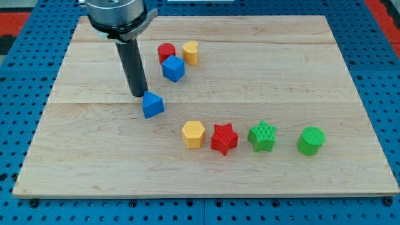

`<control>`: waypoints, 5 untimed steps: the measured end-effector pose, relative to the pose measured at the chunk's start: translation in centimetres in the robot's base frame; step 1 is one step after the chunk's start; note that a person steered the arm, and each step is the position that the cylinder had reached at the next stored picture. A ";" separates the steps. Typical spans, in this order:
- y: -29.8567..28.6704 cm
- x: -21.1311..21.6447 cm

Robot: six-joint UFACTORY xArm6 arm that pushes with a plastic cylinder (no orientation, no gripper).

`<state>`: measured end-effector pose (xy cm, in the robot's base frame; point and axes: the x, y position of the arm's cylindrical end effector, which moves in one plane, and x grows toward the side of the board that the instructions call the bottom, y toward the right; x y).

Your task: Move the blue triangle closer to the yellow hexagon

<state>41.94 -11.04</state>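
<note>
My tip (139,94) rests on the wooden board (312,75), just left of and slightly beyond the blue triangle (152,104), touching it or nearly so; I cannot tell which. The rod ends plain, with no fingers to be apart or together.

The blue triangle is a small, solid blue wedge with a pointed top edge facing the far side and a flat front face toward the near side. It lies left of the board's middle, on a seam between planks.

The yellow hexagon (193,134) sits nearer and to the right of the triangle, apart from it. Just right of the hexagon, almost touching, is the red star (224,139); then come the green star (262,136) and, farther right, the green cylinder (310,140), forming a row along the near part of the board.

On the far side, a cluster stands beyond the triangle: the red cylinder (166,52), the blue cube (174,69) just in front of it, and the yellow heart (190,52) to their right.
</note>
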 end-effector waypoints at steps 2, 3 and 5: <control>4.7 2.9; 4.7 4.5; 4.5 5.7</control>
